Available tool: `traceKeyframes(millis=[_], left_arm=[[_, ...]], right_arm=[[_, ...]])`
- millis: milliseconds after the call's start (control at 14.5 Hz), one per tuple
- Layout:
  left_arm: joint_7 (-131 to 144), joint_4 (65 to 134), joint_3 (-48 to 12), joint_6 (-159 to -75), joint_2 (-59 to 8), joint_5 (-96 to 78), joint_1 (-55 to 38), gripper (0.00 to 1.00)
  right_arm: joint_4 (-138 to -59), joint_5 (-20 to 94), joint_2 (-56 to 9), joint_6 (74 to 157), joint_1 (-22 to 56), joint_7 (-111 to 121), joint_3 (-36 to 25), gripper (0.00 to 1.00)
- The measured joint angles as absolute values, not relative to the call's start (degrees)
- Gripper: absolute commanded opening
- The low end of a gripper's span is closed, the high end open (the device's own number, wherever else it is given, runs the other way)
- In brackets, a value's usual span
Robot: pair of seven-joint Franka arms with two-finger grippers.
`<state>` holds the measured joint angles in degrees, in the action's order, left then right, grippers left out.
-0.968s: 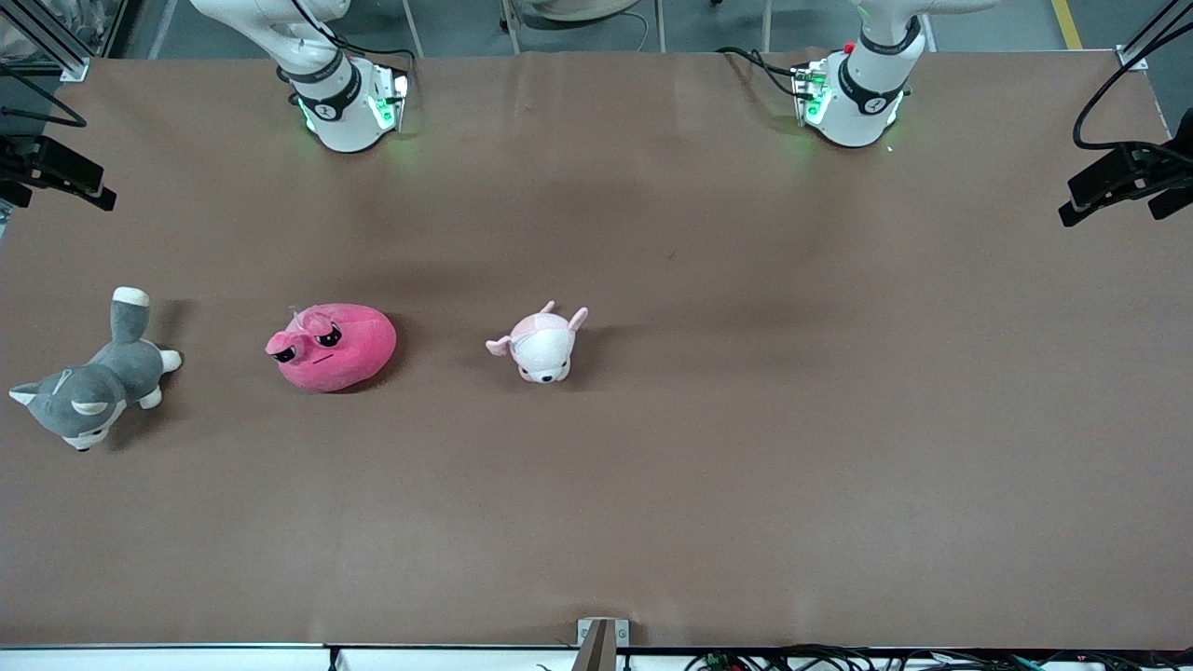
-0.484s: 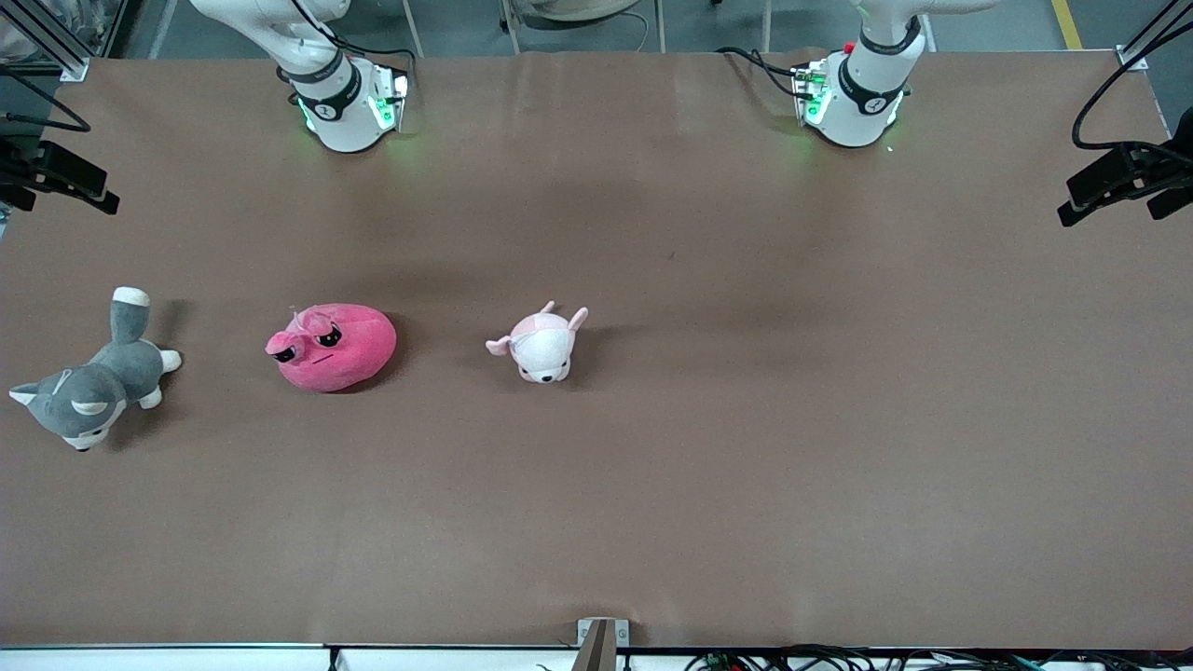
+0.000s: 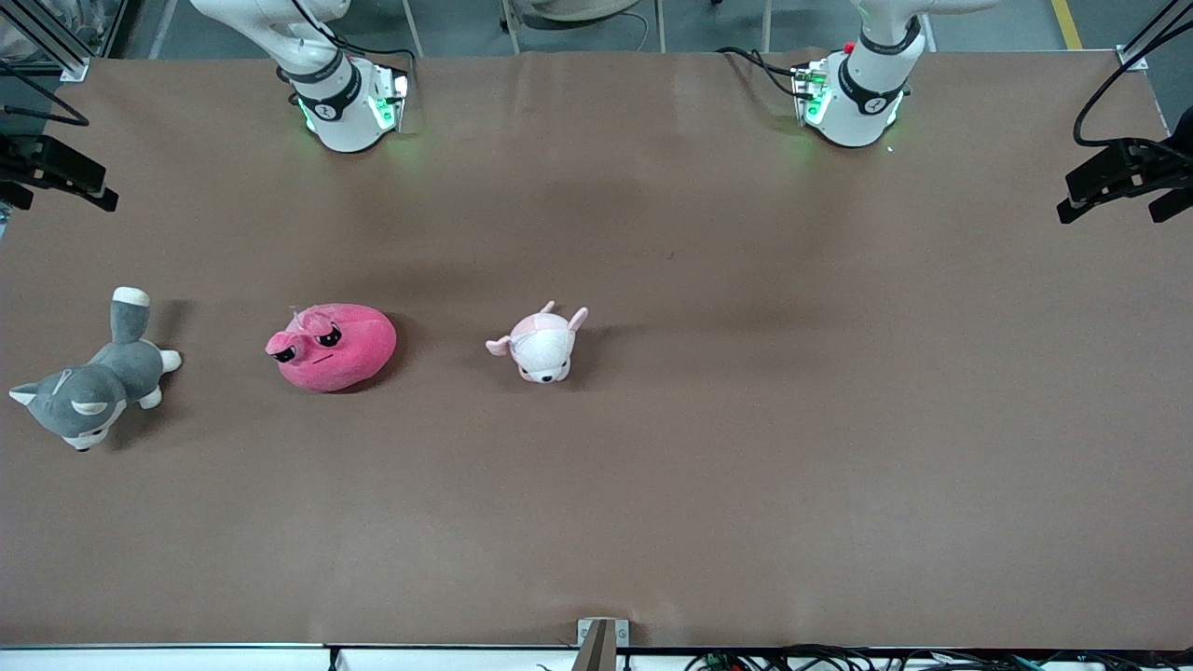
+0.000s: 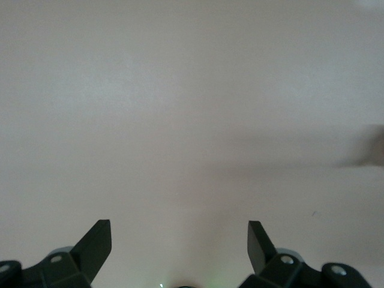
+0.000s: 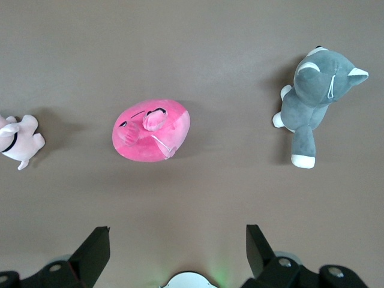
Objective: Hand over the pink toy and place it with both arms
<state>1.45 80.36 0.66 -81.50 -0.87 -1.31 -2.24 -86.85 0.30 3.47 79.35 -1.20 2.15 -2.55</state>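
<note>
Lying on the table (image 3: 746, 419), the pink toy (image 3: 332, 346) is seen between a grey plush (image 3: 89, 382) and a pale pink plush (image 3: 541, 344). The right gripper (image 5: 177, 240) is held high above the pink toy, jaws spread and empty. The left gripper (image 4: 180, 237) is held over bare table, also spread.

a grey-and-white plush animal (image 3: 89, 384) lies at the left edge of the frame on the brown counter (image 3: 746, 419), its white-tipped tail pointing toward the top. a small pale pink-and-white plush with ears (image 3: 541, 343) sits just left of centre, face toward the bottom. a black clamp (image 3: 1123, 177) juts in at upper right.
</note>
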Motion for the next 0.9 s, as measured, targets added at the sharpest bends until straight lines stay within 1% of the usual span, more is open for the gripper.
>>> traceKeyframes(millis=[899], left_arm=[[1.3, 80.4, 0.7, -81.5, -0.9, -1.3, -2.2, 1.0]], right_arm=[[-86.3, 1.7, 3.6, 78.6, -0.9, 2.7, -2.4, 1.0]])
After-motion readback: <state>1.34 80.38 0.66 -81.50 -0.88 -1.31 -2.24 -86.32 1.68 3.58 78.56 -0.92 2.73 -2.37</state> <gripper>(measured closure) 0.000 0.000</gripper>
